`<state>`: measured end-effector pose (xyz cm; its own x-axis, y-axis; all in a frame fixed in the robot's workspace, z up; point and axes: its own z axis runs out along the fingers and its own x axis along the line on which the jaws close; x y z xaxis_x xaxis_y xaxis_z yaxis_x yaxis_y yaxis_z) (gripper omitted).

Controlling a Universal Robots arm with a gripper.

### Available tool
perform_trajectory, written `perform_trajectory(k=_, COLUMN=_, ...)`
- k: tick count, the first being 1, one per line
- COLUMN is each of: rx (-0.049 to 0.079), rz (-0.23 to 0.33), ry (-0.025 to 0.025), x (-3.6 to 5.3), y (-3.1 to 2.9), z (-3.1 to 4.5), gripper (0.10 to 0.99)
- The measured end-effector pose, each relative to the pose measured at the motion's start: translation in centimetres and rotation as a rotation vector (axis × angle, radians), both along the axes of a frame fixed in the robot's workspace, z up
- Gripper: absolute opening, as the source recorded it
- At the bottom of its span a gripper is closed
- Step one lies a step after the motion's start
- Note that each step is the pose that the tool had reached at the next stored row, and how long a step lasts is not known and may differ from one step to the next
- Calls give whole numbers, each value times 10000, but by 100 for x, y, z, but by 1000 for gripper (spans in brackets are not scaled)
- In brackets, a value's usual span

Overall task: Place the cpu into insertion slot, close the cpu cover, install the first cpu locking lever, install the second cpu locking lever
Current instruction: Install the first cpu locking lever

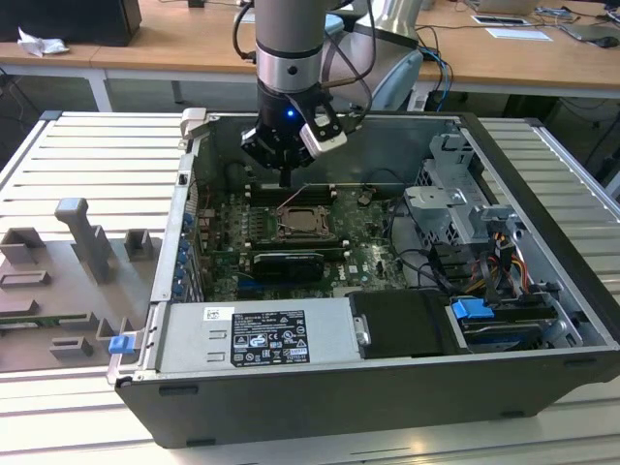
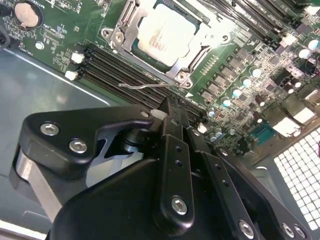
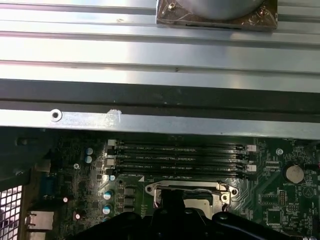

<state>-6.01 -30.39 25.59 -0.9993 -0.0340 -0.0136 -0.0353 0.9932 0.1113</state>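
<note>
The cpu (image 2: 165, 32), a pale silver square, lies in its socket on the green motherboard (image 1: 305, 223). The cpu cover (image 2: 131, 25), a silver metal frame, lies down around it. One thin wire locking lever (image 2: 145, 86) sticks out free along the socket's edge, beside the memory slots. My gripper (image 2: 172, 107) hangs just above the board, between the socket and the memory slots, with its black fingers (image 2: 172, 150) pressed together and nothing between them. In the exterior view the gripper (image 1: 287, 180) sits just behind the socket. The first wrist view shows the socket's upper edge (image 3: 187, 186).
The open computer case (image 1: 542, 291) rests on a ribbed metal table. Black memory slots (image 3: 180, 155) run beside the socket. A power supply (image 1: 252, 334) fills the near side, a drive cage (image 1: 455, 203) the exterior view's right. Grey fixtures (image 1: 87, 237) stand outside, at that view's left.
</note>
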Motion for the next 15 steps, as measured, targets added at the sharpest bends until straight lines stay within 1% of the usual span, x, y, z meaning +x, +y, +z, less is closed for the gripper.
perform_trajectory(k=3, rx=-5, rz=-1, ry=-1, x=48, y=0, z=-32, gripper=106)
perform_trajectory(k=4, rx=-15, rz=-1, ry=0, x=96, y=4, z=-57, gripper=106)
perform_trajectory(k=6, rx=-16, rz=1, ry=-1, x=153, y=20, z=-80, gripper=106)
perform_trajectory(k=10, rx=-16, rz=80, ry=-1, x=172, y=53, z=-107, gripper=106)
perform_trajectory(k=13, rx=-16, rz=95, ry=-1, x=177, y=91, z=-130, gripper=106)
perform_trajectory(k=15, rx=-14, rz=98, ry=0, x=187, y=106, z=-157, gripper=106)
